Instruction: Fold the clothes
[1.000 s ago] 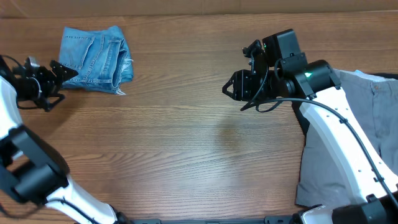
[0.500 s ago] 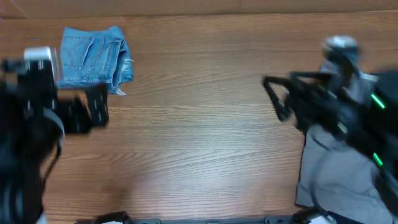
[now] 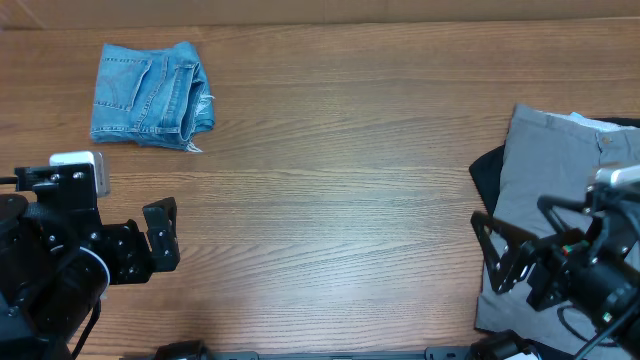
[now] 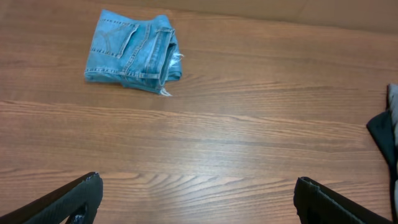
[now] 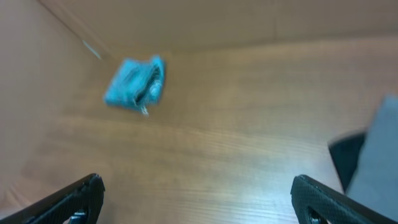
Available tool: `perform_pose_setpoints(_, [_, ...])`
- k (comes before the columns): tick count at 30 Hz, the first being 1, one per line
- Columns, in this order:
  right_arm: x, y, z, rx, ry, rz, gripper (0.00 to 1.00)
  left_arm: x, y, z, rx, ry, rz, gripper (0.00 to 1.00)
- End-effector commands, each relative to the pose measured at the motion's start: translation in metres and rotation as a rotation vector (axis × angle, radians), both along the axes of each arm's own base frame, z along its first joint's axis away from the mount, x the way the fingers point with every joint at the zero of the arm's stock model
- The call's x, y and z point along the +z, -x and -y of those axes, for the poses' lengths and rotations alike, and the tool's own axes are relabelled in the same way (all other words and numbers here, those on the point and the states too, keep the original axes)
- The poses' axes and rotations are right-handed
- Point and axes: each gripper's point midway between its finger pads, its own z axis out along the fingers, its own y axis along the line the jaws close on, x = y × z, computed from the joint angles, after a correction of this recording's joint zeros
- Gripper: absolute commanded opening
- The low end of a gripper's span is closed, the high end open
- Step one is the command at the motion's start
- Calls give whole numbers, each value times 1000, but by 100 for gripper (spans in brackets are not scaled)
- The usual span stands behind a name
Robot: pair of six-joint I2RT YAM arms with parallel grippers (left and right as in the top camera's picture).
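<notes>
Left tool sits at the lower left of the overhead frame, right tool at the lower right; both point inward, jaws spread wide and empty, fingertips in each wrist view's bottom corners

- No text, label, brand, number or sign is legible in any view.
- jeans: any tag or brand mark is too small to read.

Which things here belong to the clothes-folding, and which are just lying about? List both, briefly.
Of the job: folded blue jeans; grey trousers; black cloth at their left edge.
Just there: wooden table.
</notes>
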Motion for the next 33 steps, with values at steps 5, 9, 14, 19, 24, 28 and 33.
perform_pose_setpoints(5, [-25, 16, 8, -5, 59, -113, 100, -3, 0, -1, -6, -18, -11, 100])
perform_pose_setpoints(9, [-40, 28, 14, -8, 99, -182, 100, -3, 0, -1, -6, -18, -11, 100])
perform_pose_setpoints(14, [-10, -7, 31, -76, 210, 77, 100, -3, 0, -1, -6, -19, -11, 100])
perform_pose_setpoints(19, [-2, -43, 29, -71, 276, 318, 100, -3, 0, -1, -6, -19, -11, 100])
perform_pose_setpoints(24, [-36, -68, 29, -121, 243, 434, 100, -3, 0, -1, -6, -18, -11, 100])
perform_pose_setpoints(28, [-91, -77, 15, -70, 202, 476, 100, -3, 0, -1, -6, -19, -11, 100])
perform_pose_setpoints(33, [-155, -77, 6, -28, 174, 510, 100, -3, 0, -1, -6, -18, -11, 100])
